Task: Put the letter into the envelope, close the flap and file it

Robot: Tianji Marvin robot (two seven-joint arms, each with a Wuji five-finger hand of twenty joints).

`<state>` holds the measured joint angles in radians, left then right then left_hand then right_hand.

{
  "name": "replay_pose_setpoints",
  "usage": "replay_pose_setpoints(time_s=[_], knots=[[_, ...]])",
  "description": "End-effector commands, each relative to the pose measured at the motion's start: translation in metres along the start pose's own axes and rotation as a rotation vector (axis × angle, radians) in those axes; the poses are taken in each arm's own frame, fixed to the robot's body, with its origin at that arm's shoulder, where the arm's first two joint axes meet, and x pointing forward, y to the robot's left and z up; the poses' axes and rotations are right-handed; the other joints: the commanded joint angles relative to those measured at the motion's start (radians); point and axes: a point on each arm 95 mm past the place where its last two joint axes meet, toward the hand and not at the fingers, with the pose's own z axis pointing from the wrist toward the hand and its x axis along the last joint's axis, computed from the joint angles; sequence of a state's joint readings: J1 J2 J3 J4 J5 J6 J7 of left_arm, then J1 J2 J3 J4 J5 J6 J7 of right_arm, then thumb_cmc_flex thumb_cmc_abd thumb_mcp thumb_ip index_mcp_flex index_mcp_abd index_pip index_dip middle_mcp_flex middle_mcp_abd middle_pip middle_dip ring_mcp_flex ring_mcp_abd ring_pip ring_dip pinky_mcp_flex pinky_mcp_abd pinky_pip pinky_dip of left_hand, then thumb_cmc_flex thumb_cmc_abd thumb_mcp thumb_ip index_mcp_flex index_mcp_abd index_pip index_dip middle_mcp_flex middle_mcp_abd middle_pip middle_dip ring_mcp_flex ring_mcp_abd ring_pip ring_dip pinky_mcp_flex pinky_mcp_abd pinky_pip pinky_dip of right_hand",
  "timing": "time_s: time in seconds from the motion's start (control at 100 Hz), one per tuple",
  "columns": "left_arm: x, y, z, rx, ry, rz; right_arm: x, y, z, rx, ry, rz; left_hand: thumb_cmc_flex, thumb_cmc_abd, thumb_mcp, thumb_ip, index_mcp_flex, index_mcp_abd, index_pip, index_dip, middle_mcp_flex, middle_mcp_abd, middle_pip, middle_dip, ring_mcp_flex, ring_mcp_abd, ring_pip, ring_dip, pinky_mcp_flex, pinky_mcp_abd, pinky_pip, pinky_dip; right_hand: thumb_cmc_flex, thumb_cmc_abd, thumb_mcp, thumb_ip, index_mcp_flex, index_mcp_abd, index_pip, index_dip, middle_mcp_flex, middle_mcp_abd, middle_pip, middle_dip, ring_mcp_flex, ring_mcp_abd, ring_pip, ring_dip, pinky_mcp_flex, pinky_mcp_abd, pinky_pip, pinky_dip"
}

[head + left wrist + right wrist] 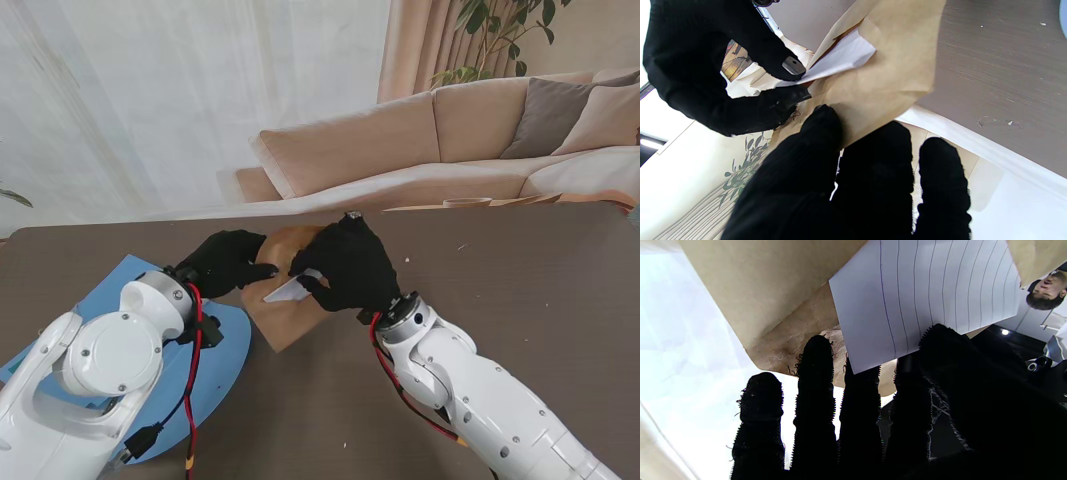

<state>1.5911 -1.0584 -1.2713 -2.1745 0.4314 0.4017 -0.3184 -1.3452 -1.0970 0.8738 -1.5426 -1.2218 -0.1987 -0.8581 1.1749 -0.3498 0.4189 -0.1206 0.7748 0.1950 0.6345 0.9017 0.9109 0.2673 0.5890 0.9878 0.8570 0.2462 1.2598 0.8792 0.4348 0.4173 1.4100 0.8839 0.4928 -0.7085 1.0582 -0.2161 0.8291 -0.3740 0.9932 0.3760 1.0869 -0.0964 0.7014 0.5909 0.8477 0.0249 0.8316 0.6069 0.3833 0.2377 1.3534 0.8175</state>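
Brown envelope (290, 300) clamped in left hand (222, 262); right hand (348, 266) pinches letter (290, 290) at mouth

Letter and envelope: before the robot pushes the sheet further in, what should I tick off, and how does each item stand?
1. Right hand pinches the letter: ok.
2. Left hand holds the envelope: ok.
3. Envelope mouth open, leading corner of the letter inside it, per the left wrist view: ok.
4. Letter fully inside: not ok, most of the lined sheet still shows.
5. Flap out of the sheet's path: cannot tell.
6. Blue mat beside the left arm: ok.
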Motion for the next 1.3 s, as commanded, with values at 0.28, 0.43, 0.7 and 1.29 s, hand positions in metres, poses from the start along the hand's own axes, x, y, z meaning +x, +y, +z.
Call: replay_pose_setpoints(time_s=[0.28, 0.43, 0.7, 1.29], knots=[[0.007, 0.001, -0.001, -0.017, 0.025, -0.013, 0.001, -0.01, -0.002, 0.045, -0.021, -0.007, 0.116, 0.091, 0.051, 0.045, 0.042, -0.096, 0.199, 0.091, -0.022, 0.029, 0.026, 0.014, 0.043, -0.034, 0.031, 0.008, 0.004, 0.021, 0.035, 0.015, 0.026, 0.03, 0.017, 0.046, 0.08, 0.108, 0.034, 0.013, 0.04, 0.027, 0.125, 0.101, 0.002, 0.03, 0.085, 0.039, 0.001, 0.019, 0.005, 0.031], [0.008, 0.001, -0.001, -0.014, 0.03, -0.02, 0.002, -0.013, -0.002, 0.063, -0.003, -0.021, 0.116, 0.092, 0.051, 0.045, 0.042, -0.096, 0.199, 0.091, -0.023, 0.027, 0.025, 0.014, 0.043, -0.034, 0.031, 0.008, 0.004, 0.021, 0.035, 0.015, 0.028, 0.022, 0.022, 0.051, 0.085, 0.106, 0.036, 0.023, 0.038, 0.031, 0.137, 0.109, -0.003, 0.028, 0.095, 0.044, -0.003, 0.018, 0.008, 0.033], [0.01, 0.001, -0.002, -0.012, 0.032, -0.018, 0.004, -0.015, -0.001, 0.065, 0.027, -0.056, 0.116, 0.092, 0.05, 0.045, 0.042, -0.097, 0.199, 0.092, -0.022, 0.027, 0.026, 0.015, 0.043, -0.034, 0.031, 0.008, 0.004, 0.02, 0.035, 0.015, 0.015, -0.017, 0.008, 0.041, 0.107, 0.032, -0.005, -0.023, 0.019, -0.002, 0.139, 0.119, -0.02, 0.018, 0.093, 0.045, -0.01, 0.009, 0.005, 0.033], [0.013, 0.002, -0.001, 0.009, 0.009, -0.019, 0.019, -0.014, 0.001, 0.025, -0.006, -0.029, 0.116, 0.092, 0.05, 0.045, 0.041, -0.097, 0.2, 0.092, -0.025, 0.028, 0.028, 0.015, 0.042, -0.035, 0.03, 0.008, 0.005, 0.019, 0.036, 0.015, -0.002, -0.094, -0.017, 0.014, 0.034, 0.02, -0.041, -0.242, 0.02, -0.036, 0.369, 0.288, 0.015, 0.022, 0.485, 0.228, 0.113, -0.066, 0.346, 0.252]])
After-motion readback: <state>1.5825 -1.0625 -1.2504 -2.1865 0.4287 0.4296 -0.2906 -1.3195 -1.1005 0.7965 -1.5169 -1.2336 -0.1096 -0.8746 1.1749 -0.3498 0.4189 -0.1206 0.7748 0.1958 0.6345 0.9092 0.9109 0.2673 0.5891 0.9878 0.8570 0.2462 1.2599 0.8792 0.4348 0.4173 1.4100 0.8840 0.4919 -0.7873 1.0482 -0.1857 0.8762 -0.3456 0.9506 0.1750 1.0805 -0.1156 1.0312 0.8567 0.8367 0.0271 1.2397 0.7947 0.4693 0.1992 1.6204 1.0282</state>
